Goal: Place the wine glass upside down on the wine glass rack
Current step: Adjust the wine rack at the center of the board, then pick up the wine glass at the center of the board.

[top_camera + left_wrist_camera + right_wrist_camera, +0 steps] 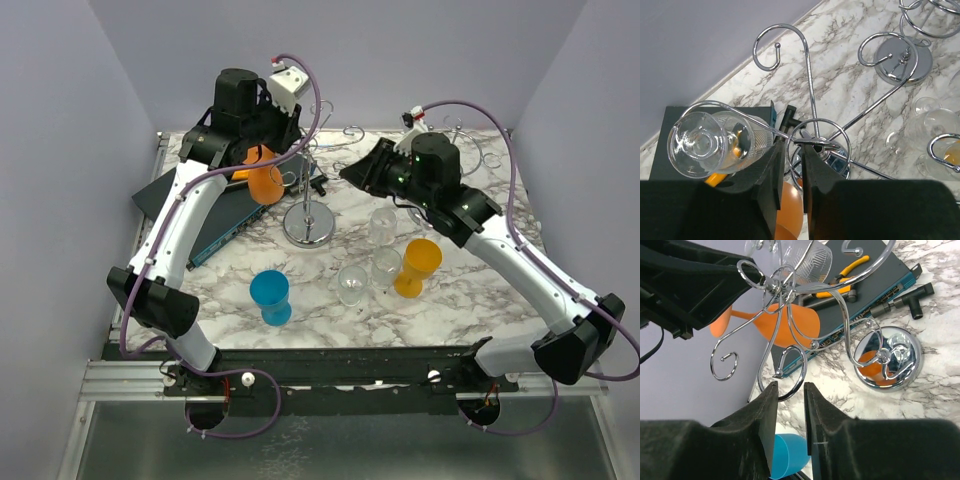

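Observation:
A clear wine glass (705,145) hangs foot-up in a curled arm of the chrome wine glass rack (809,75); its ribbed bowl also shows in the right wrist view (807,260). My left gripper (794,142) sits just right of that glass, at the rack's hub, its jaws a narrow slit apart with nothing between them. An orange wine glass (785,325) hangs on the same rack. My right gripper (790,385) is open and empty, its tips just short of a low rack loop (800,370). From above, both grippers (275,150) (348,172) flank the rack (308,226).
A dark case (215,215) with yellow pliers lies left of the rack base. Three clear glasses (383,225) (352,285) (386,265), an orange glass (418,268) and a blue cup (271,297) stand in front. A second chrome rack (470,145) stands at the back right.

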Action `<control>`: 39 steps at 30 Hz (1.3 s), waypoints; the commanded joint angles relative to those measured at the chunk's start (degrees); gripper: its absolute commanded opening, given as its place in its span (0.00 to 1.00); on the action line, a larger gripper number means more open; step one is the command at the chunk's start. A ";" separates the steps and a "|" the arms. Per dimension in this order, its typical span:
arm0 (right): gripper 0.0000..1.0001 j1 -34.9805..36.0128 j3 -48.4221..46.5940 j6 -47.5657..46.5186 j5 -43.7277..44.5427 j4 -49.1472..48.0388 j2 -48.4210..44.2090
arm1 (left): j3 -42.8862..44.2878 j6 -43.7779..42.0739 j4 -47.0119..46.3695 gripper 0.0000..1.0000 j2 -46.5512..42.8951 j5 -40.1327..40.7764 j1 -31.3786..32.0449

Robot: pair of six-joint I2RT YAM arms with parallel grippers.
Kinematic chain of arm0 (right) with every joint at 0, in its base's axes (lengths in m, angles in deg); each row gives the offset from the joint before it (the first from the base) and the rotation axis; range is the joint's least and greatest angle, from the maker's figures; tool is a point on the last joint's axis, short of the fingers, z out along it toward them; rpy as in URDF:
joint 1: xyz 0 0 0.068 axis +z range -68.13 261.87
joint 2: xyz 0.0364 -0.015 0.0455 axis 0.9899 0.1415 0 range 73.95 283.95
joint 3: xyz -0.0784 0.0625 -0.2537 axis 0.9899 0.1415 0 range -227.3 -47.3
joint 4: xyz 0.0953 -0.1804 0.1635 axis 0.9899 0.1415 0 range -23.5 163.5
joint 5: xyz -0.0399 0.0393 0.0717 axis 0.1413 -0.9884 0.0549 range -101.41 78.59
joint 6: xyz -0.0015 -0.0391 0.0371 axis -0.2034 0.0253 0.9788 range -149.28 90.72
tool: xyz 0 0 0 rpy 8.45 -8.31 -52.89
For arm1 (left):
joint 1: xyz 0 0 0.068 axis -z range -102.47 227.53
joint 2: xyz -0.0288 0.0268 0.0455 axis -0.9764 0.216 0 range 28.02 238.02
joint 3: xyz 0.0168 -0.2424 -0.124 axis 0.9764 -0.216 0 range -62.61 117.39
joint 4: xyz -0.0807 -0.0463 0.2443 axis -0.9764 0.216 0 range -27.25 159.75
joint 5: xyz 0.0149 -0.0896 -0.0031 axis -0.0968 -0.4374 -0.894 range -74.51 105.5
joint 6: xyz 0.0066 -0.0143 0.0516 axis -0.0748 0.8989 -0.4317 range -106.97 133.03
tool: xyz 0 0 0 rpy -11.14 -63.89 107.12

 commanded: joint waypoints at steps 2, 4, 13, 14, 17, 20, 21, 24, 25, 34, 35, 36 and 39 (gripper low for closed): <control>0.33 1.05 -4.27 -5.30 -0.15 9.72 1.35 | -1.08 -1.35 -1.63 0.35 -1.12 2.99 0.14; 0.34 0.98 -5.78 -6.67 1.06 10.90 1.65 | -1.23 -1.48 -1.60 0.40 -1.62 3.49 0.14; 0.55 -0.21 -8.63 -10.21 7.37 15.91 -0.62 | -3.01 -1.49 -1.58 0.73 -5.44 6.30 0.14; 0.57 -0.31 -8.93 -10.52 7.77 16.71 -0.79 | -3.24 -1.50 -1.56 0.77 -5.89 6.46 0.14; 0.62 -0.54 -10.11 -11.22 8.77 18.48 -1.22 | -4.05 -1.35 -1.59 0.85 -7.05 6.55 0.14; 0.67 -0.84 -11.35 -11.73 9.88 20.22 -1.65 | -4.52 -1.13 -1.43 0.88 -8.01 6.68 0.14; 0.69 -0.95 -11.90 -11.89 10.24 20.86 -1.89 | -4.53 -1.20 -1.31 0.90 -8.29 7.01 0.10; 0.76 -1.04 -13.35 -12.95 11.49 23.59 -3.11 | -3.14 -1.66 0.92 0.99 -8.65 8.81 0.09; 0.77 -1.05 -13.55 -13.44 11.46 24.52 -3.68 | -2.28 -1.51 2.17 0.99 -8.54 9.45 0.06; 0.89 -0.43 0.42 -13.65 2.28 30.91 -9.17 | -2.36 2.48 11.06 0.99 -14.73 10.07 0.06; 0.88 0.38 2.15 -13.50 2.28 31.22 -9.52 | -3.24 2.71 11.24 0.99 -15.67 10.16 0.06; 0.87 0.93 3.35 -13.39 2.40 31.35 -9.88 | -3.93 2.81 11.48 0.99 -16.66 10.24 0.06; 0.72 1.90 7.13 -13.26 0.60 30.72 -10.27 | -5.54 2.67 12.23 0.99 -18.75 10.64 0.06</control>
